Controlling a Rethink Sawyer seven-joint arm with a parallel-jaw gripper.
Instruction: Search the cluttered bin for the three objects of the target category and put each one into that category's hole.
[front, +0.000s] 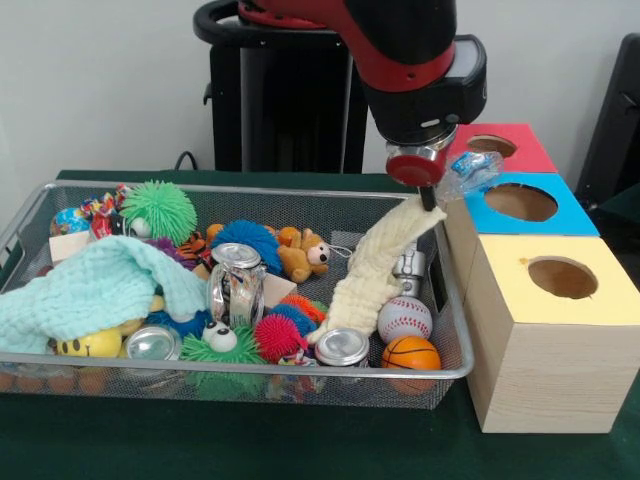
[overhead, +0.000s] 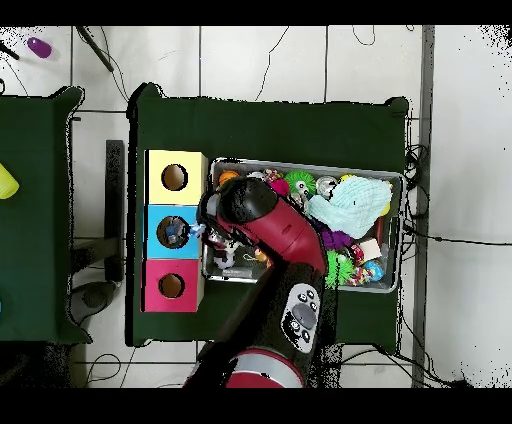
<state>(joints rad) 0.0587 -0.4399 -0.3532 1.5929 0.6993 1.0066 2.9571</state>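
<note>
My gripper (front: 430, 200) hangs over the right end of the wire bin (front: 250, 372), beside the blue-topped box (front: 520, 203). It is shut on the top corner of a cream cloth (front: 385, 262). The cloth is lifted and drapes down onto the toys, with its lower end by a jar lid (front: 342, 346). A mint-green cloth (front: 90, 285) lies bunched at the bin's left end and shows as the mint-green cloth (overhead: 350, 205) from above. In the overhead view the arm (overhead: 262, 222) hides the gripper and the cream cloth.
Three boxes with round holes stand in a row beside the bin: red (front: 500, 147), blue, yellow (front: 560, 278). A crumpled clear plastic piece (front: 468, 170) sits at the blue box's near edge. The bin holds balls, spiky toys, a teddy (front: 305, 255), jars and cans.
</note>
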